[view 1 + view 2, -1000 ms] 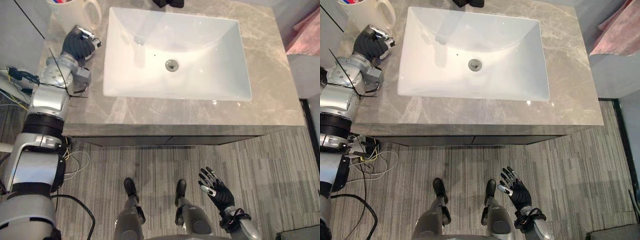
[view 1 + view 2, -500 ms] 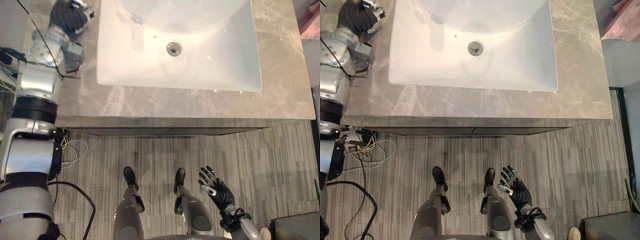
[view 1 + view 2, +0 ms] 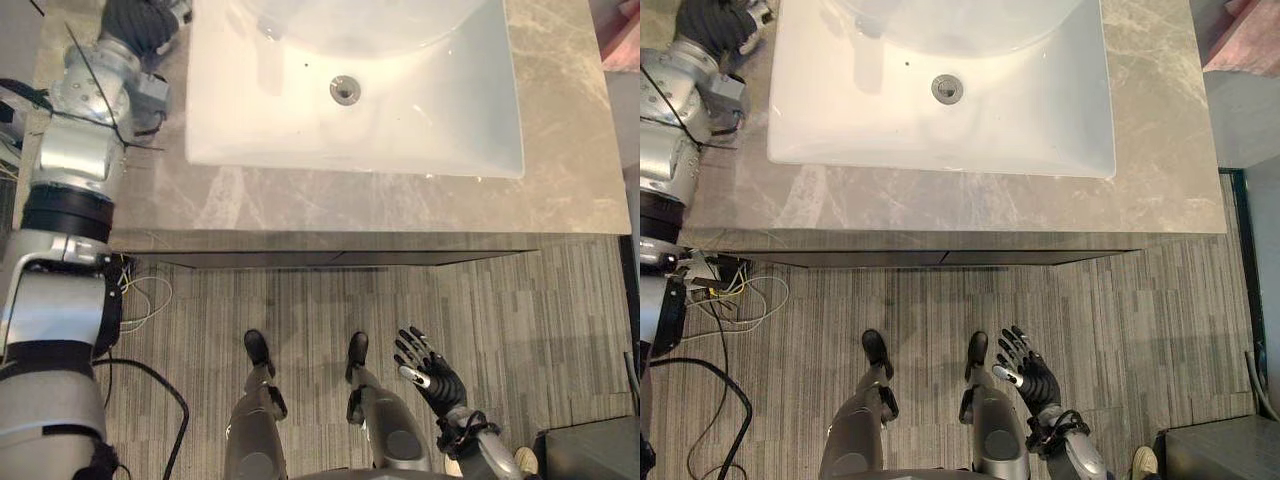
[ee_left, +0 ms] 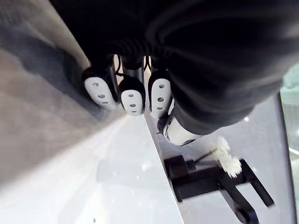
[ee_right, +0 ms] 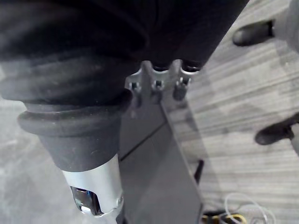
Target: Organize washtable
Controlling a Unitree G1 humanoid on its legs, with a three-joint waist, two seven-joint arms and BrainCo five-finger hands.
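Marble counter [image 3: 400, 200]; white sink [image 3: 430, 110]; grey floor [image 3: 560, 320].

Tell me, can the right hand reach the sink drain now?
Probably not yet: the right hand hangs open over the floor, in front of the counter. The drain lies uncovered, so lifting it might do.
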